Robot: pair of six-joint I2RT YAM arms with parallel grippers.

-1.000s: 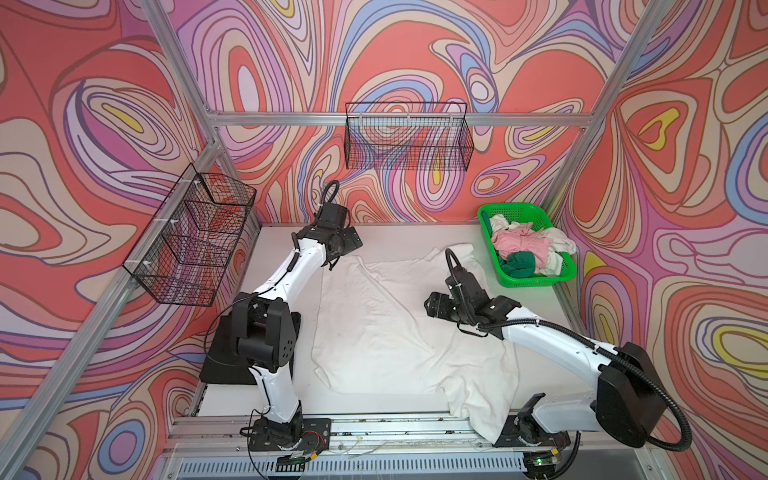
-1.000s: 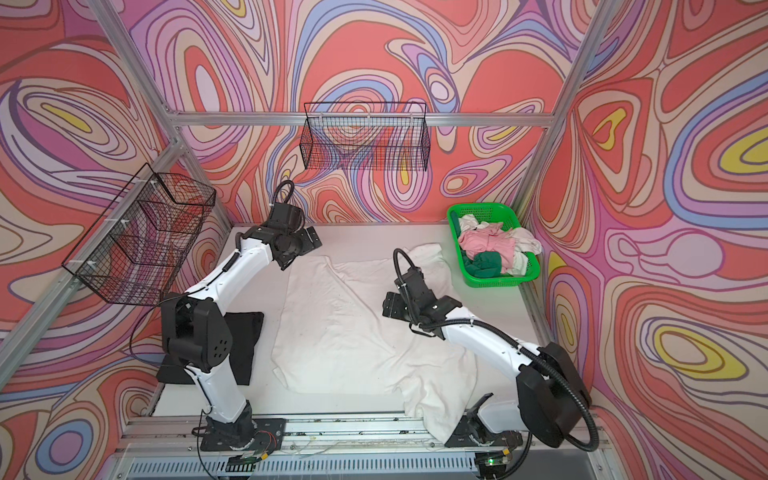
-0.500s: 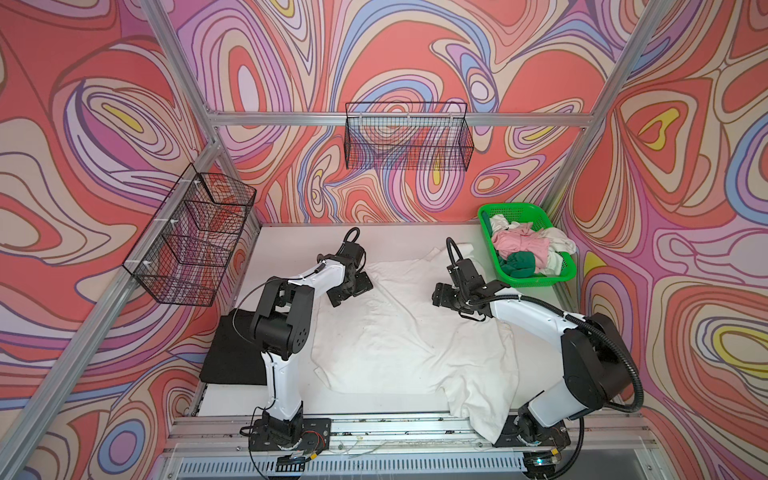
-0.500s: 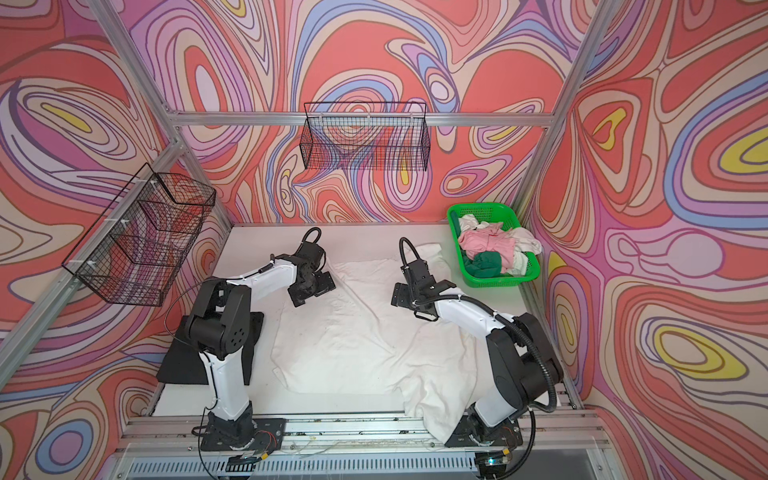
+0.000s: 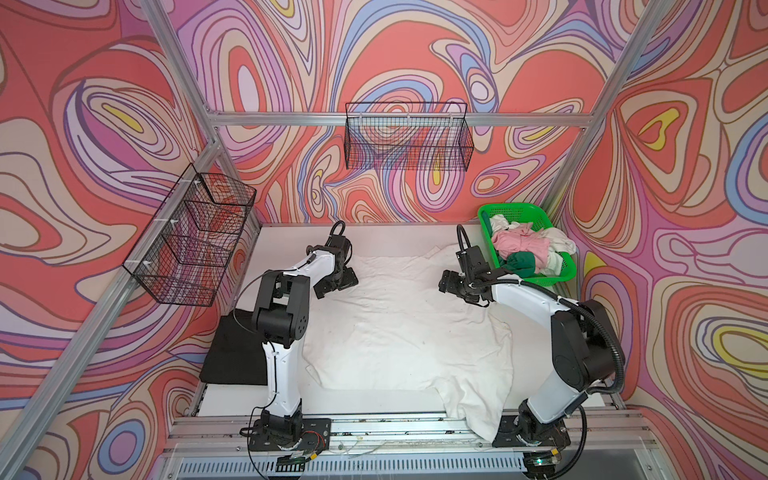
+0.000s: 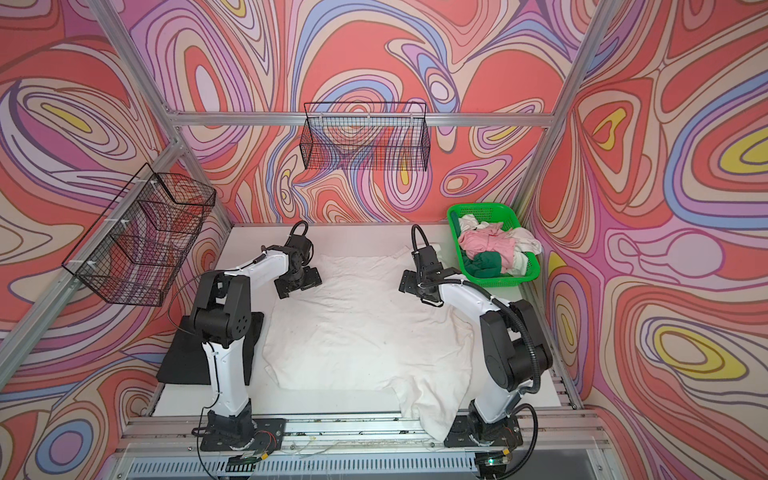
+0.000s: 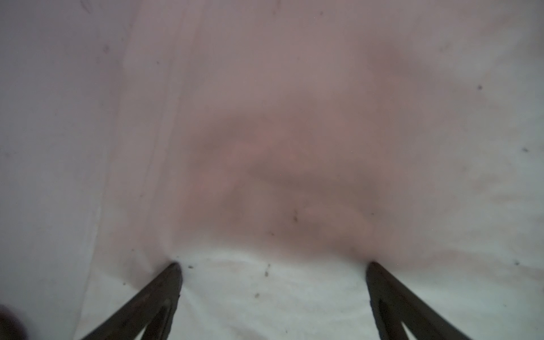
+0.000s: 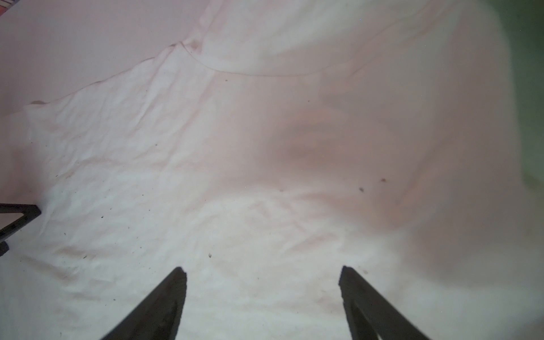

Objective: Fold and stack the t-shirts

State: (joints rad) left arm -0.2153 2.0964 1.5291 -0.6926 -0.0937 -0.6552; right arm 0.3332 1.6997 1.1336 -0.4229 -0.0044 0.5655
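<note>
Off-white shirt point(image 5: 399, 332): largest item in the scene; lies spread open over most of the table point(image 5: 395, 237), between the two arms.
Cloth surface: soft and wrinkled, with shallow creases and small dark specks scattered across it.
Shirt outline: fairly straight along the far edge, rounded at the near left corner.
Near right corner: bunches up and hangs over the front rail point(image 5: 374, 419), beside the right arm's base.
Sleeve seam: thin and curved, seen in the right wrist view close to the cloth's far edge.
Left gripper point(image 5: 334, 282): at the shirt's far left edge; jaws spread wide, both tips down on the cloth, nothing pinched.
Right gripper point(image 5: 457, 286): over the shirt's far right part, just beside the basket point(image 5: 523, 210); jaws spread, nothing between them; held above the cloth, not touching it.
Black shirt point(image 5: 235, 353): flat dark rectangle at the table's left edge, partly hidden behind the left arm.
Basket contents: bright green lattice tub in the far right corner, filled with a crumpled heap.
Pink shirt point(image 5: 519, 245): on top, in the middle of the heap.
Green shirt point(image 5: 519, 262): dark, at the heap's near end.
White shirt point(image 5: 557, 243): on the heap's right side, spilling over the rim.
Wire baskets point(image 5: 407, 141): black, one on the back wall, one on the left wall, above the table.
</note>
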